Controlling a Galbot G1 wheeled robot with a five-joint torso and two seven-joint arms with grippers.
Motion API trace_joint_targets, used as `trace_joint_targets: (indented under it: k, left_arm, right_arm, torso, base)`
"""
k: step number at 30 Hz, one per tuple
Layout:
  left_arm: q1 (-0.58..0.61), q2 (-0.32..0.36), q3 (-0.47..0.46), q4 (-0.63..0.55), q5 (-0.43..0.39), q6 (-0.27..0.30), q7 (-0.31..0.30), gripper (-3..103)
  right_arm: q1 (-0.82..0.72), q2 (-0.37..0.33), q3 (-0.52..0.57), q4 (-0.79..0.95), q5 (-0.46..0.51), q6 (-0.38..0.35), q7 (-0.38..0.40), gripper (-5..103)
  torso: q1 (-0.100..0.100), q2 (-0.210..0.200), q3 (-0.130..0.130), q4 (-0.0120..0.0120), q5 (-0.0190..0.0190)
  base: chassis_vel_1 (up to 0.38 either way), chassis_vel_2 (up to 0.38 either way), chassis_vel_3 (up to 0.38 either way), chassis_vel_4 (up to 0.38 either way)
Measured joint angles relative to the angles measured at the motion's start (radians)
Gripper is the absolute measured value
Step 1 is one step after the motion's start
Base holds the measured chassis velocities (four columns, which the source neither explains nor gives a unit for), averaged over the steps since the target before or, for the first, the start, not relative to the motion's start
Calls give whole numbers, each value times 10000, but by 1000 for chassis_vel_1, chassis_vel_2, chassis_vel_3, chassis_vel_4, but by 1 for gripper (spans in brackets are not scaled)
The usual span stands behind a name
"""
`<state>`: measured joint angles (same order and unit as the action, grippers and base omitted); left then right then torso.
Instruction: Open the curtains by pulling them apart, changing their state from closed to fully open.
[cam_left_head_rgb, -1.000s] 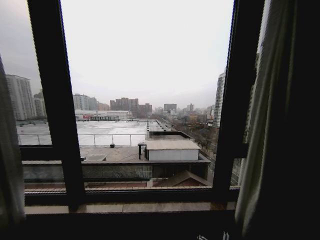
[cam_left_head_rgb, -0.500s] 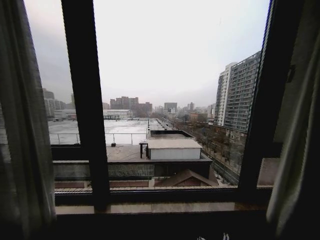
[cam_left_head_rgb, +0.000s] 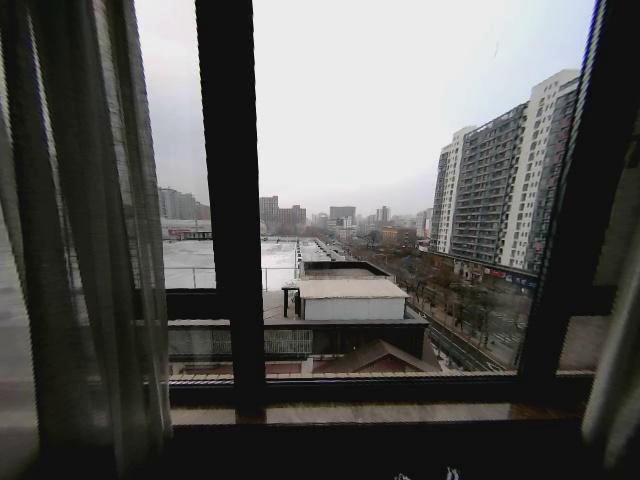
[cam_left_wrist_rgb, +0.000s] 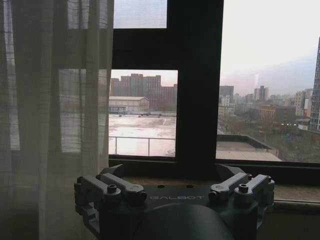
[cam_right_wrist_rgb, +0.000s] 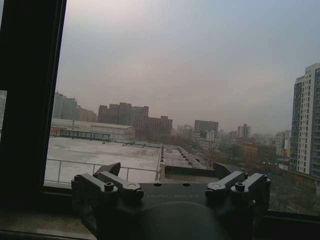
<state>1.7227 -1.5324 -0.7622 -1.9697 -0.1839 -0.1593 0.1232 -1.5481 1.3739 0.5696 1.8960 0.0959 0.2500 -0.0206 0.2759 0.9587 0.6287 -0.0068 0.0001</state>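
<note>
Fingers of left gripper and right gripper spread, holding nothing. Curtains parted, middle glass bare; left panel likely needs more pull.

3 cameras, all facing out through the window.

The head view looks level at the black window frame, close to it. Both wrist views sit low near the sill, each over its own gripper, and share the white rooftop outside.

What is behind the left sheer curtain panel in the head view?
Through the left sheer curtain panel, pale window light and dark window frame bars show faintly; the city details there are veiled by the pleats.
</note>
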Motion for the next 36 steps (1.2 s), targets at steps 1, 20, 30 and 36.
trace_joint_targets:
  k: [1, 20, 30, 36]
  left_arm:
    - [12, -1, 0, 0, 0, -2, 2, 100]
    - [159, -32, -94, 20, -8, -199, -1, 100]
    - [-895, 659, -121, -385, -641, 524, -1105, 100]
    - [-1845, 1980, -67, -848, -2100, 2198, -2477, 100]
  right_arm:
    - [-4, -1, -11, 0, -2, 0, 1, 100]
    - [90, -1, -172, 45, -135, -2, -93, 100]
    - [180, 0, -275, -110, -541, -10, -122, 100]
    - [152, 0, -256, -281, -570, -47, -110, 100]
  torso:
    - [0, 0, 0, -1, 1]
    - [1, 0, 1, -1, 5]
    - [0, 1, 0, -2, -6]
    - [1, 0, 1, -2, 0]
  base:
    - [217, 201, -202, -185]
    - [163, 124, -155, -137]
    - [-17, -6, 11, 7]
    - [0, 0, 0, 0]
